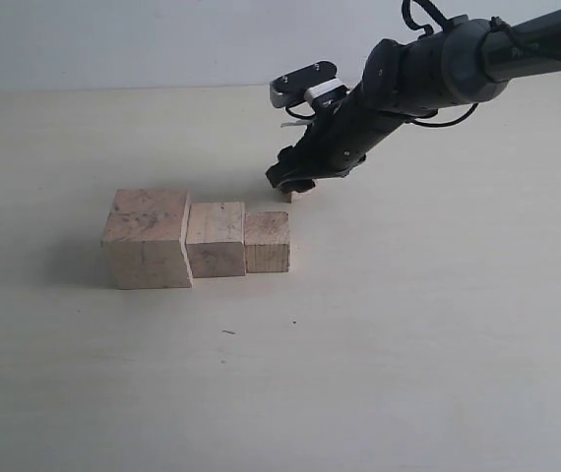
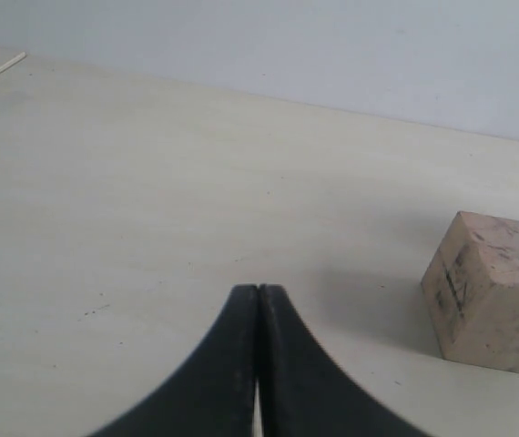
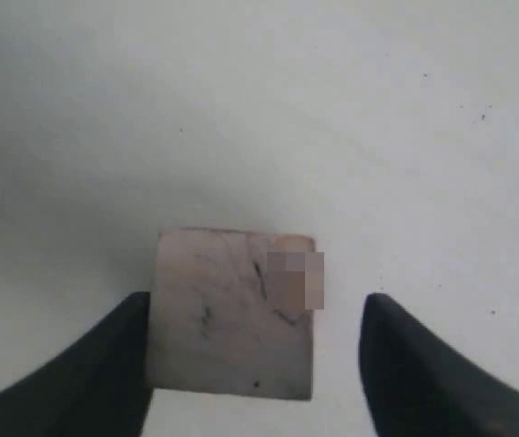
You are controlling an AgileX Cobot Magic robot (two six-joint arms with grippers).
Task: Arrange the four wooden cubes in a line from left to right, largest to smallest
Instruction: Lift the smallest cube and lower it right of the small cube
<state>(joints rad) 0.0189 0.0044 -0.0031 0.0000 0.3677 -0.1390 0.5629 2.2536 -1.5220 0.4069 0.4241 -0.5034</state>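
Three of the four wooden cubes stand in a row on the desk (image 1: 408, 344) with their sides touching. The largest cube (image 1: 148, 239) is at the left, the second cube (image 1: 216, 239) is next to it, and the third cube (image 1: 267, 242) is at the right end. The smallest cube (image 1: 291, 195) sits apart, behind the right end of the row and slightly farther right, under the tip of the right arm.

In the right wrist view the right fingers (image 3: 105, 373) are spread to either side of this last block. One seems to rest against a side face, though the shadow there makes contact hard to confirm. The other stands clear, with bare desk showing between it and the wood, so the block is bracketed but not pinched. The left fingers (image 2: 232, 364) are pressed together on nothing, high over bare desk.

I judge the block to be solid wood, light and rigid, so it should not crush or chip under a firm squeeze. Its flat, dry faces should give the pads fair friction. Being so small and light, it is likely to skid or twist if one finger pushes before the other arrives. The sound hold is on two opposite upright faces, centred between the fingers and square to them, around mid-height. A corner grip would let it pivot, and then its side would not seat flush against the free face of the third cube
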